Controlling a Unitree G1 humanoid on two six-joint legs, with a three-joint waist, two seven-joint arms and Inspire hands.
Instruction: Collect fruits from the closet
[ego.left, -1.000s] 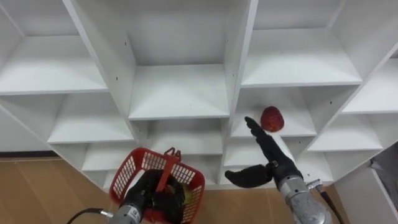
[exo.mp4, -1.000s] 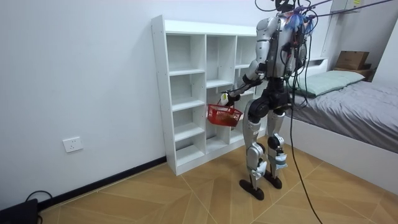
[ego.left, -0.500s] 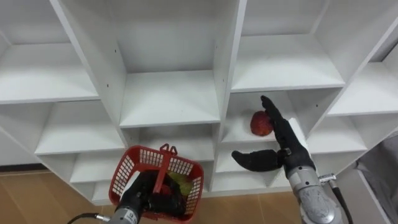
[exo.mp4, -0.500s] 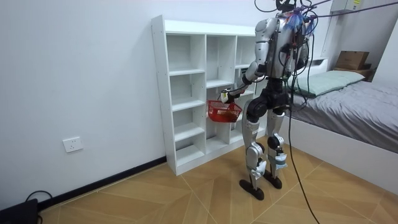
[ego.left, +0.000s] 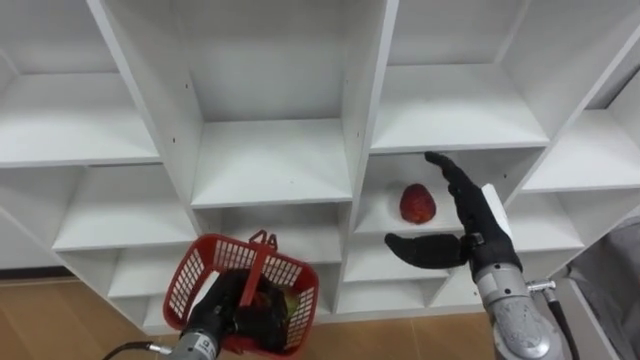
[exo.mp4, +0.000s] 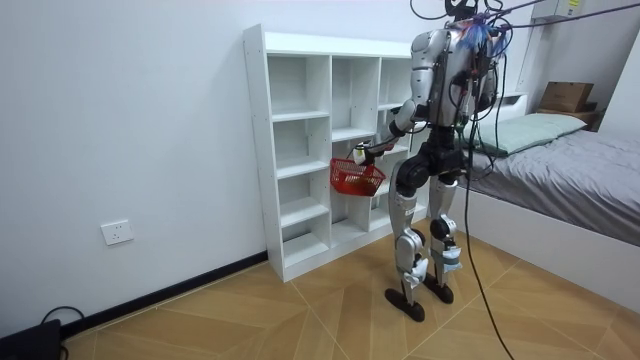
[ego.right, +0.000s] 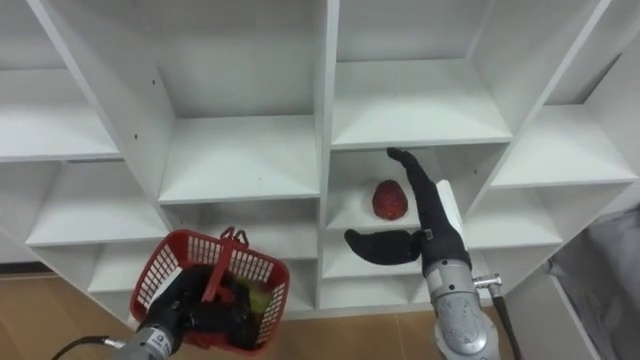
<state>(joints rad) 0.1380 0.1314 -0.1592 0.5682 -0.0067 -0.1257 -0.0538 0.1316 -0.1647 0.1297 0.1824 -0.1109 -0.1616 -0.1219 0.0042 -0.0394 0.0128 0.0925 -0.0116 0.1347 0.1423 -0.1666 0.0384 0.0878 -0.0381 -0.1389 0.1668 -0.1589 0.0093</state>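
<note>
From my feed, the closet (ego.left: 270, 160) looks like smooth white laminate, matt, hardly any glare. The basket (ego.left: 190, 290) at 7 o'clock is red plastic mesh with a slight shine. The fruit (ego.left: 417, 203) at 3 has dull red skin. The right hand (ego.left: 478, 236) has matt black fingers (ego.left: 452, 185) and a metal-looking wrist. The floor (ego.left: 50, 312) is satiny wood parquet.

A fruit (ego.left: 417, 203) on a shelf (ego.left: 384, 223) of the closet (ego.left: 270, 160), right hand (ego.left: 470, 236) just right of it, basket (ego.left: 200, 283) held by left hand (ego.left: 226, 308) lower left.
</note>
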